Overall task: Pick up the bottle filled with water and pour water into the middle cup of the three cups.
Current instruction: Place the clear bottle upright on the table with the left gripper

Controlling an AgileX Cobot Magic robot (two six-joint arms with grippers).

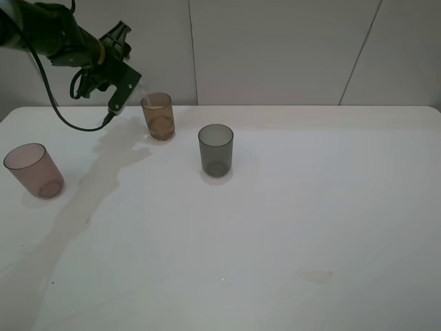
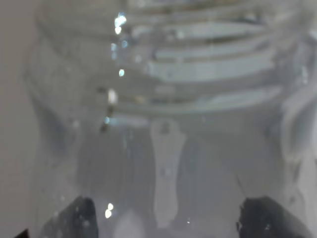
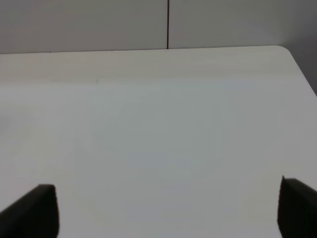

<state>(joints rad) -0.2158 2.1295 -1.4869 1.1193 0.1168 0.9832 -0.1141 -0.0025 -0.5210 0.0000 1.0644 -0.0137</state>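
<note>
My left gripper (image 1: 129, 84) is up at the back left, shut on the clear bottle (image 1: 140, 89). The bottle is tipped, with its neck just over the rim of the amber middle cup (image 1: 159, 117). In the left wrist view the bottle (image 2: 168, 99) fills the frame, its threaded neck pointing away, and the dark fingertips (image 2: 74, 218) press on both sides. The pinkish cup (image 1: 34, 170) stands at the far left and the smoky grey cup (image 1: 216, 149) to the right of the amber one. My right gripper (image 3: 166, 208) is open over bare table and does not appear in the exterior high view.
The white table (image 1: 310, 207) meets a pale wall behind the cups. A black cable (image 1: 65, 117) loops down from the left arm near the amber cup. A faint stain (image 1: 315, 276) lies at the front right. The table's far right corner (image 3: 285, 49) shows in the right wrist view.
</note>
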